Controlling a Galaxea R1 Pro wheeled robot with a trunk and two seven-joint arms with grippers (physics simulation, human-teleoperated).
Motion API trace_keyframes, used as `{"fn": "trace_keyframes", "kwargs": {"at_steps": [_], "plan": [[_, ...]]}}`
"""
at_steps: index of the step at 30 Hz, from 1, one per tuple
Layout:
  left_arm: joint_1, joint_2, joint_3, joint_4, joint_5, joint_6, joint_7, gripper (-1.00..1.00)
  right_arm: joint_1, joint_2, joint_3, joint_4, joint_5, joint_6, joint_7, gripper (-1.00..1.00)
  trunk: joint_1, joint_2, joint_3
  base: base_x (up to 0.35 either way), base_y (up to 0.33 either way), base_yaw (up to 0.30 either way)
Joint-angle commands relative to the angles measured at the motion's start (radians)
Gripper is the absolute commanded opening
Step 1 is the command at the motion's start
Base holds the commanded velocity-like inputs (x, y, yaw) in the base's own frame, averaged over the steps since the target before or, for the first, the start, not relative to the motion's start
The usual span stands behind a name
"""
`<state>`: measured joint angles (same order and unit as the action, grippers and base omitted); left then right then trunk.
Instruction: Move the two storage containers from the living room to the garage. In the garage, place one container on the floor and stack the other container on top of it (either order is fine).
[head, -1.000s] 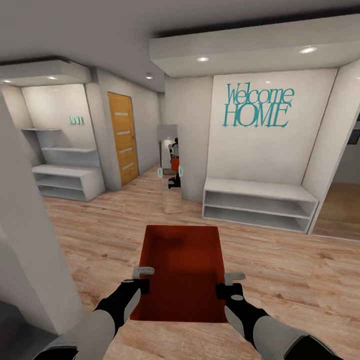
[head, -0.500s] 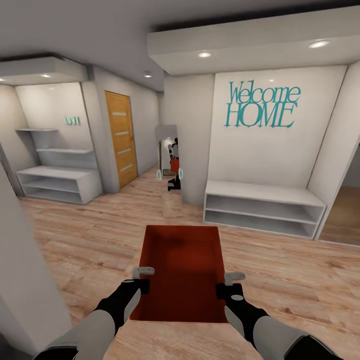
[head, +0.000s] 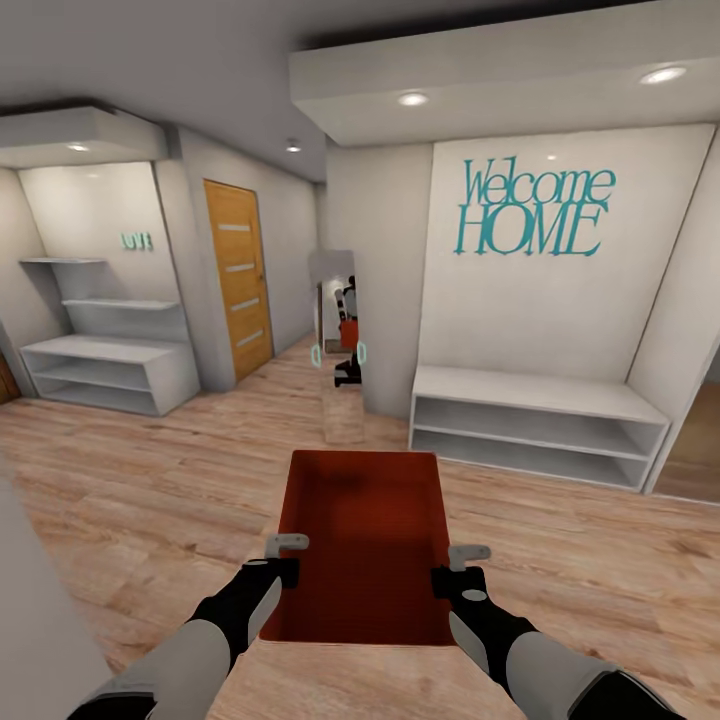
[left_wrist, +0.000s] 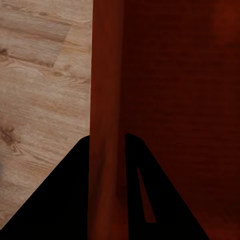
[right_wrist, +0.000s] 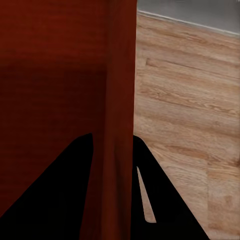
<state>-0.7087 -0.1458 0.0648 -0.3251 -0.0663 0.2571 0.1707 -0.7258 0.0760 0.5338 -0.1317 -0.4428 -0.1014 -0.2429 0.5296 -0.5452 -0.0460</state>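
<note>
The orange-red rectangular open-topped storage container (head: 365, 545) hangs between both arms, long axis pointing ahead. The left claw (head: 283, 558) clamps its left wall, the right claw (head: 457, 566) its right wall. Ahead, a white low shelf unit (head: 535, 425) and mirror pillar (head: 340, 345) flank the light wood plank floor (head: 170, 490).

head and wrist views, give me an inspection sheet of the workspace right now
surface: light wood plank floor, not the garage concrete.
job's things: one orange-red storage container, open top, empty, carried level between both arms.
clutter: nothing seen.
grippers: left gripper clamps the container's left wall, a finger on each side; right gripper clamps the right wall likewise.
cables: nothing seen.
surroundings: white low shelf bench under a teal Welcome HOME sign; wooden door; white shelving unit; mirror reflecting the robot.
</note>
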Motion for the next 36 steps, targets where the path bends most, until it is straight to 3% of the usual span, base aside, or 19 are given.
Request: {"fn": "trace_keyframes", "kwargs": {"at_steps": [1,25,26,31,36], "plan": [[0.0,-0.005,0.017,0.002,-0.006,0.007,0.004,-1.0,-0.001,0.001,-0.005,-0.014,0.004,-0.02,-0.077,-1.0,0.001,-0.002,-0.002,0.323,0.0,0.0],[0.0,-0.005,0.017,0.001,-0.006,0.007,0.004,-1.0,-0.001,0.001,-0.005,-0.014,0.004,-0.02,-0.078,-1.0,0.001,-0.002,-0.002,0.323,0.0,0.0],[0.0,0.004,0.012,-0.008,-0.005,0.001,-0.003,-1.0,-0.001,-0.001,0.008,-0.007,-0.013,-0.005,-0.001,-1.0,0.001,-0.002,-0.002,0.0,0.0,0.0],[0.002,0.007,-0.007,-0.015,0.021,0.007,0.001,-1.0,-0.001,-0.001,0.0,-0.009,0.008,0.009,-0.001,-1.0,0.001,-0.002,-0.002,0.0,0.0,0.0],[0.002,0.008,-0.012,-0.023,0.024,0.008,0.0,-1.0,-0.001,-0.001,-0.029,-0.013,0.035,0.009,0.0,-1.0,0.001,-0.002,-0.002,0.0,0.0,0.0]]}}
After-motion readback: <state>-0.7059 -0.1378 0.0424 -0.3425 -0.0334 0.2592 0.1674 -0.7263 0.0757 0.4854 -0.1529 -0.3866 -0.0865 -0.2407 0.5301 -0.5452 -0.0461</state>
